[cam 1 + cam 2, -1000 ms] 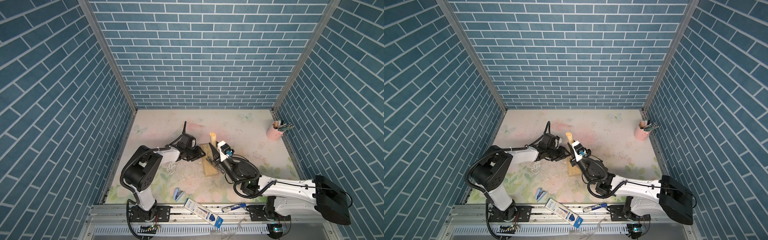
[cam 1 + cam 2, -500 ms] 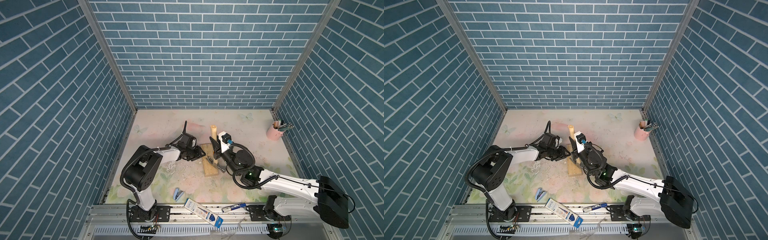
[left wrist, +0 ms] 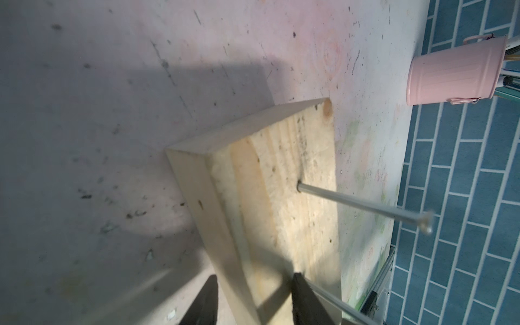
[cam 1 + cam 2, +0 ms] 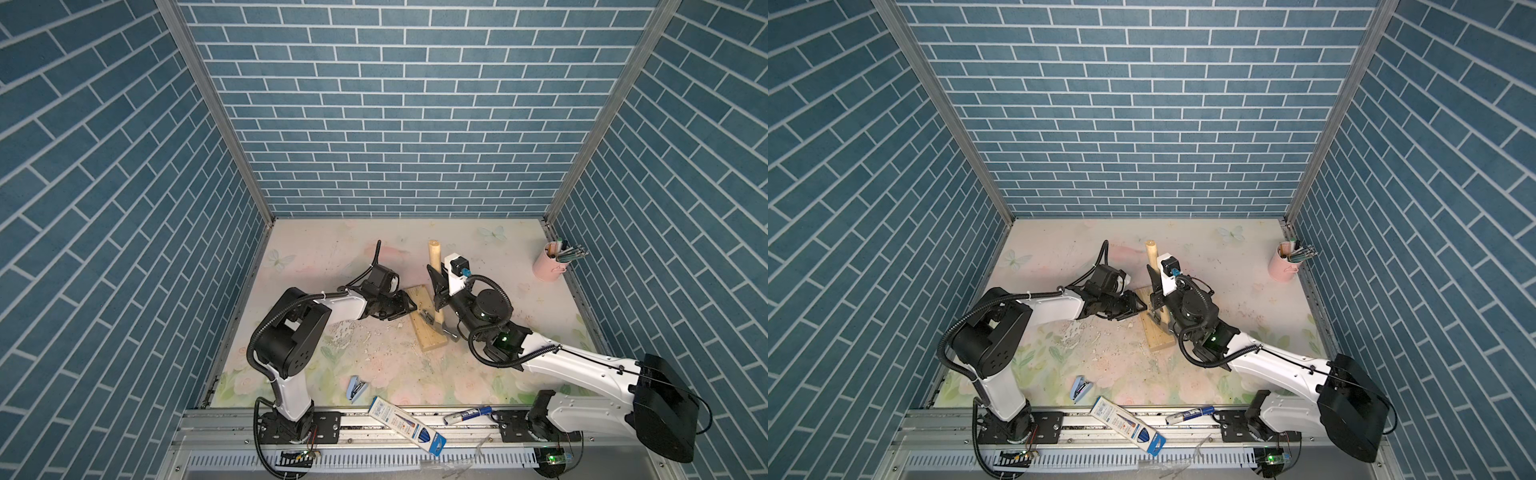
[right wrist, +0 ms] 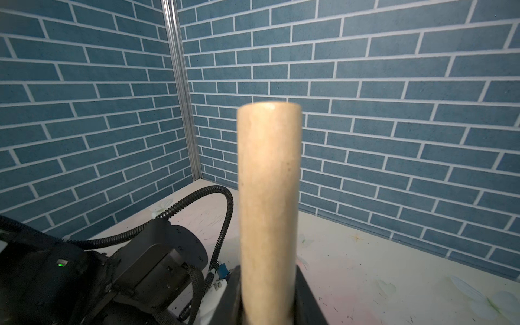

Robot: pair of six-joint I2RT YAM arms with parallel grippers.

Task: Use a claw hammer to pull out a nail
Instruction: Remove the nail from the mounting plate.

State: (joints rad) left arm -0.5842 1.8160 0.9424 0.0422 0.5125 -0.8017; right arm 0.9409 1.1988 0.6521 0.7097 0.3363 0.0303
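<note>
The claw hammer [image 4: 435, 270] stands nearly upright, its grey head [image 4: 446, 330] down on a pale wooden block [image 4: 430, 336]. My right gripper [image 4: 438, 289] is shut on the pale handle [image 5: 268, 183], which fills the right wrist view. My left gripper [image 4: 405, 305] is at the block's far end. In the left wrist view its fingers [image 3: 304, 301] straddle the block [image 3: 267, 183]. A long nail [image 3: 365, 206] sticks out of the block's face, and a second nail shaft [image 3: 337, 302] shows beside one finger. The hammer head is out of that view.
A pink cup of pens [image 4: 548, 268] stands at the back right by the wall. A blue stapler [image 4: 357, 388] lies near the front. A pen box [image 4: 407, 426] and a marker [image 4: 467, 415] rest on the front rail. Pale flakes [image 4: 349, 336] litter the mat.
My right arm has swung the hammer handle toward the back wall, more upright than a second ago. The left gripper has stayed on the block.
</note>
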